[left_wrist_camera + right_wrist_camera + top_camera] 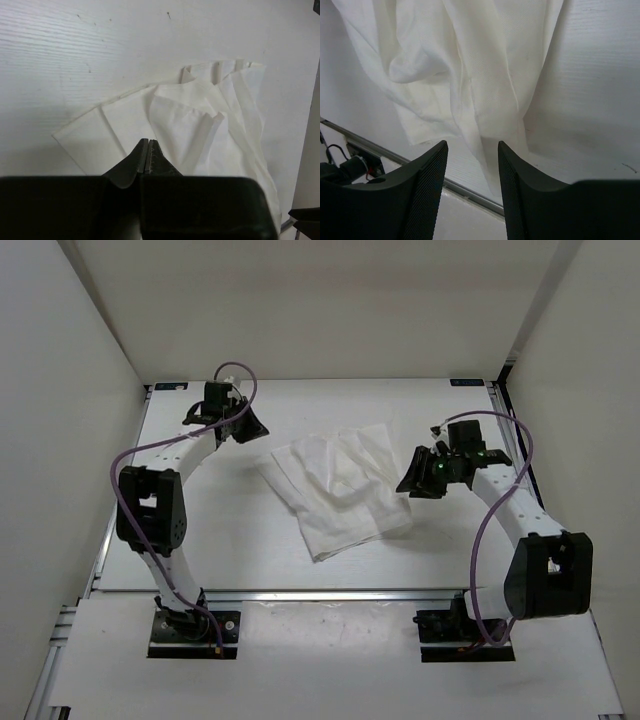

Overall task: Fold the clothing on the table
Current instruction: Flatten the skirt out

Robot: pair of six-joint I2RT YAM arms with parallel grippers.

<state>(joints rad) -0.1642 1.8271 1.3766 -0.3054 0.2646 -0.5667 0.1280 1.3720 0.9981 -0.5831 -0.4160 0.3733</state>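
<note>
The clothing [340,490] is a creased white piece lying rumpled in the middle of the table [210,530]. My left gripper [250,426] hovers just off its far left corner. In the left wrist view the left gripper [148,142] is shut, its tips pressed together with no fabric between them, and the clothing [210,120] spreads beyond them. My right gripper [414,480] sits at the cloth's right edge. In the right wrist view the right gripper [471,147] stands open above a fold of the clothing [470,75], holding nothing.
An aluminium rail [330,593] runs along the table's near edge and also shows as the rail [470,192] below the right jaws. White walls close in the left, right and far sides. The arm bases [190,625] [465,625] sit on the near ledge.
</note>
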